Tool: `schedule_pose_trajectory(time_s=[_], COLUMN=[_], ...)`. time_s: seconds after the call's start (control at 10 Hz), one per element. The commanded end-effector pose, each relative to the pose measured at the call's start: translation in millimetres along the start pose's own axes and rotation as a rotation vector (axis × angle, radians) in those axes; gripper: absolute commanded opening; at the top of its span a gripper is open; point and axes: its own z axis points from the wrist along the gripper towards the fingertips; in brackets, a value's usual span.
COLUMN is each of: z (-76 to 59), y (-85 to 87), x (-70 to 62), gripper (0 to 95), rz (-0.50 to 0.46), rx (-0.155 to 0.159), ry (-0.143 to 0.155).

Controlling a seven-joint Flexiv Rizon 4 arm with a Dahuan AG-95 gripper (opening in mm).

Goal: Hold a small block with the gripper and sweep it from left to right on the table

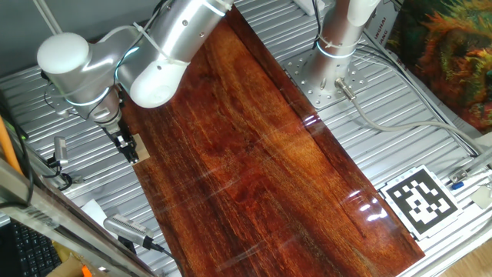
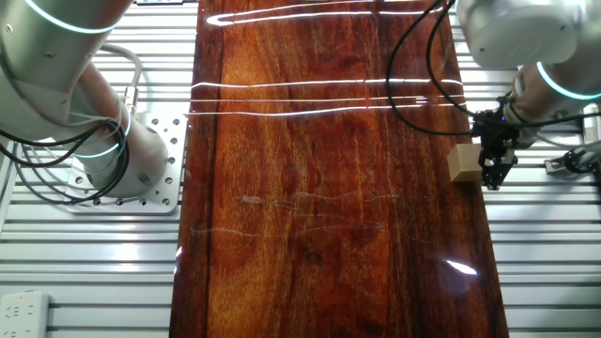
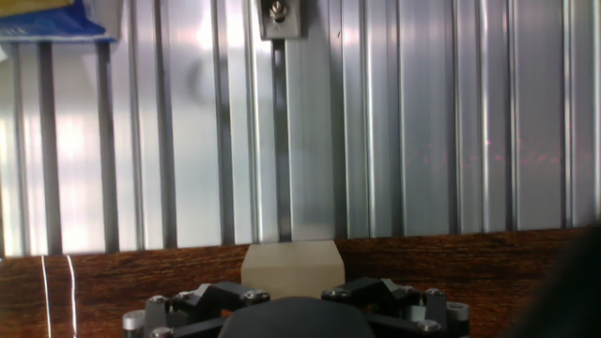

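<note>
Block [image 2: 464,162] sitting at the very edge of the table [image 2: 319,207], right against the ribbed metal [image 2: 554,244] beside it. Gripper [image 2: 495,176] touching the block's outer side, over the metal — fingers look close together, but cannot tell if clamped on the block or only beside it. In hand view, block [image 3: 292,268] centred just ahead of the black tip. Square black-and-white marker [image 1: 420,200] off the table's far end — no readable writing anywhere.

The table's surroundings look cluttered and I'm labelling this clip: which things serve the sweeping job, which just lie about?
In use:
small block
gripper
table

Lying about:
checkered marker card
fixed white column
grey cable
</note>
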Motion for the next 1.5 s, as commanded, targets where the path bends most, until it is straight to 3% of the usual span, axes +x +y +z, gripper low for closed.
schedule_pose_trajectory(time_s=[0.1,1.4,1.5], z=[1.7,4.8,4.8], y=[0.3,0.1,0.1], x=[0.3,0.3,0.3], gripper=[76.0,76.0,57.0], rz=[-0.002,0.001,0.0], rx=[0.0,0.001,0.0], ry=[-0.005,-0.005,-0.005])
